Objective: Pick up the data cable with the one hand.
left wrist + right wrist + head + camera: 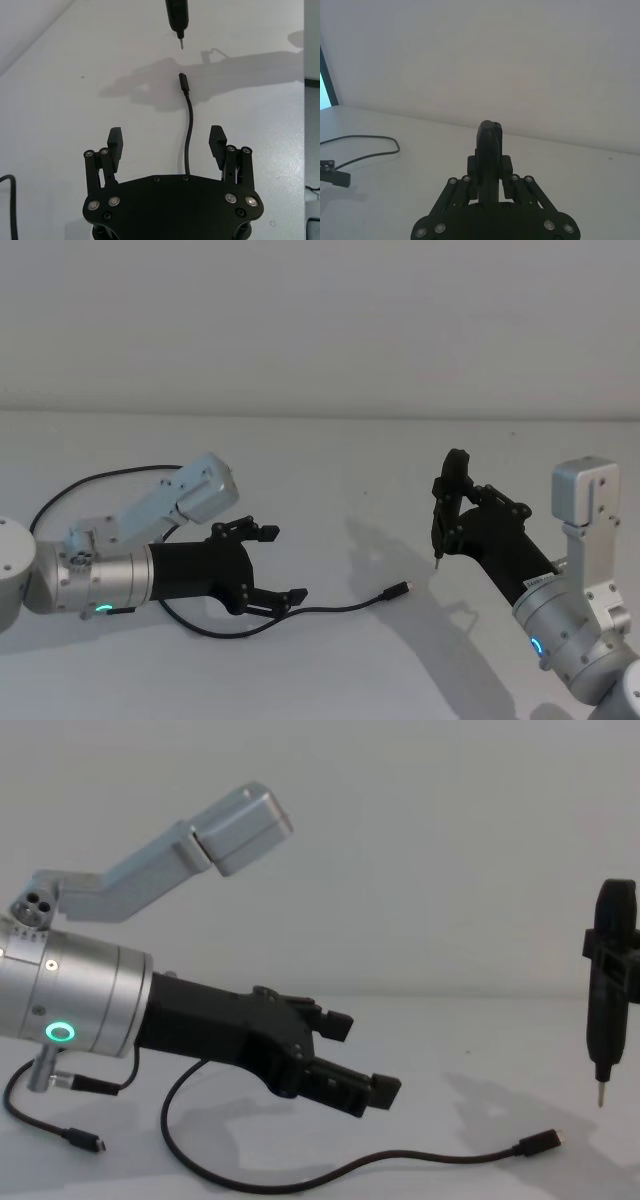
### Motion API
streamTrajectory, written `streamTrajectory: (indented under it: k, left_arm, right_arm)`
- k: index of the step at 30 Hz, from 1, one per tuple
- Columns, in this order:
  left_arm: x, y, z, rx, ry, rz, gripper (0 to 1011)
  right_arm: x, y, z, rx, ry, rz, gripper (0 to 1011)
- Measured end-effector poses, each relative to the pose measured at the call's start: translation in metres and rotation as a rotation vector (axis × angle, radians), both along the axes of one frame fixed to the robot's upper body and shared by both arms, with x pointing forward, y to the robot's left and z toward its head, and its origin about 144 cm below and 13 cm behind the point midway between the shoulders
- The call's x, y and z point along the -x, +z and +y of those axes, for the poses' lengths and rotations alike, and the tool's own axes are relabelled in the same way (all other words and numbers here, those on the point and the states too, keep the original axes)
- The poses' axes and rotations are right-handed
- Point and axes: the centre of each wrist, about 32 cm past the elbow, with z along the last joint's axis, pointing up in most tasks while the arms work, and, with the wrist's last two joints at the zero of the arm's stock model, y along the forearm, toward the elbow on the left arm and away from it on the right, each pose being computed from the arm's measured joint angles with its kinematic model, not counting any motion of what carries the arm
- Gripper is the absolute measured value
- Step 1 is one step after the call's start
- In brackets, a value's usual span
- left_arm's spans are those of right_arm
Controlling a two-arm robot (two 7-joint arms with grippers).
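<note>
Leftmost, the left pincer (283,563) reaches across the white surface (330,460) from the robot's left side, its two blocky fingers (115,142) spread wide and holding nothing. That wide spread fits an approach. In the left wrist view the data cable (189,125) runs out from under the palm and straight between the fingers, so a descent should bring them down on either side of it. From the chest view the fingers hang above the cord, not touching it.

The cable lies slack on the surface. It curves in a loop under the left arm, then trails rightward to its small plug (400,588), which rests flat between the two arms.

Further right, the right pincer (450,525) is clamped around a slim black tool (610,970) and holds it upright, metal tip down, above the surface and just beyond the plug. It seems parked clear of the cable, which leaves the left arm free room.

As I judge it, the pick-up is not yet made. Lowering and closing come next, and the thin cord could slip if the fingers stop short of the surface.
</note>
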Motion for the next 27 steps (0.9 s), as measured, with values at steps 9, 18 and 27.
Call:
streamTrajectory:
  k: [9,18,27]
  left_arm:
    - [-0.013,-0.002,-0.004,-0.027,-0.03,0.019,1004]
    - [-0.02,-0.007,-0.009,-0.043,-0.048,0.035,1004]
    - [-0.024,-0.013,-0.013,-0.059,-0.055,0.049,1004]
  right_arm:
    - [0.0,0.0,0.0,0.0,0.0,0.0,275]
    - [0.0,0.0,0.0,0.0,0.0,0.0,275]
    - [0.0,0.0,0.0,0.0,0.0,0.0,274]
